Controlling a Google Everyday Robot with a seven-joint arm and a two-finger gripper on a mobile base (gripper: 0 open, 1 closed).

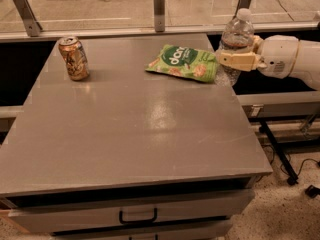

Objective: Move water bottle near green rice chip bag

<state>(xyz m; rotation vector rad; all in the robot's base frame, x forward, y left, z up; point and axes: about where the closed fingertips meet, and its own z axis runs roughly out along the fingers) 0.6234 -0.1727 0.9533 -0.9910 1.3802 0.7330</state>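
At upper right, the gripper (228,58) clasped the upright water bottle (237,34), just right of the green rice chip bag (183,62).

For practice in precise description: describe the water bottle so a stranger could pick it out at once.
Find the grey table, then its far right edge beside the green rice chip bag. There the gripper holds the water bottle upright. It is clear plastic with a white cap, unlike the flat bag and the tan can.
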